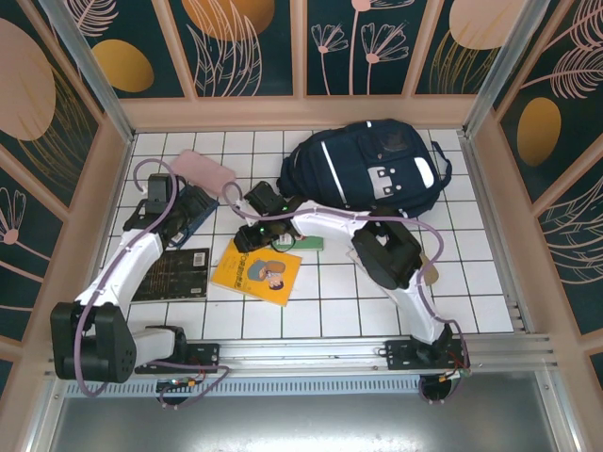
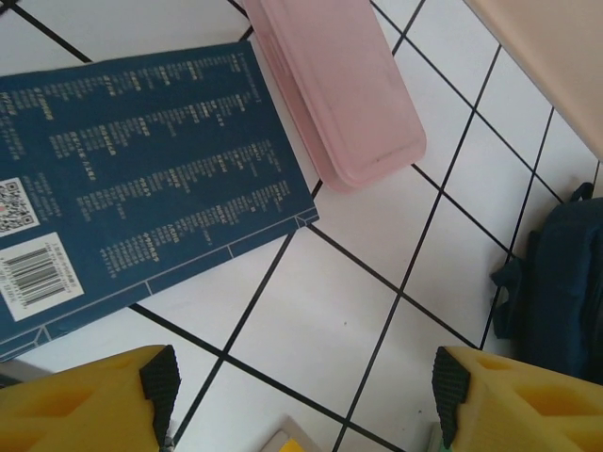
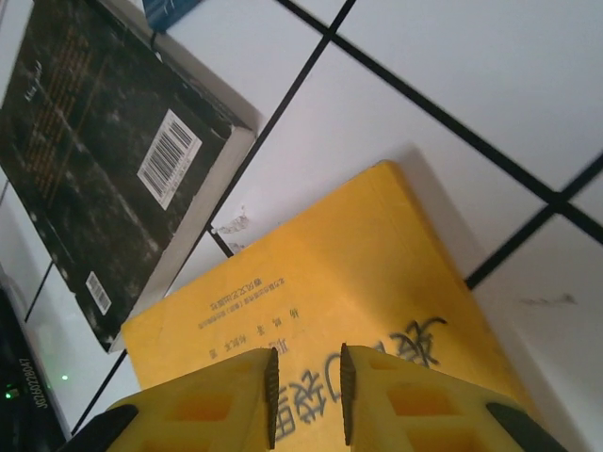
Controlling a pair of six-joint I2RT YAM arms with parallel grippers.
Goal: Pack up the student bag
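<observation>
Student bag point(image 1: 372, 169) lies on the white-tiled bench point(image 1: 471, 282), upper right of the top view, above and right of both sets of jaws.
Left gripper point(image 2: 306, 400): jaws wide apart, empty, over bare tile below a blue book point(image 2: 141, 179) and a pink case point(image 2: 339, 85).
Right gripper point(image 3: 308, 395): jaws nearly together with a narrow gap, nothing held, over a yellow book point(image 3: 377, 282).

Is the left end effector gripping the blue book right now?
No, the left end effector stands open over bare white tile, and the blue book lies flat outside its fingers.
</observation>
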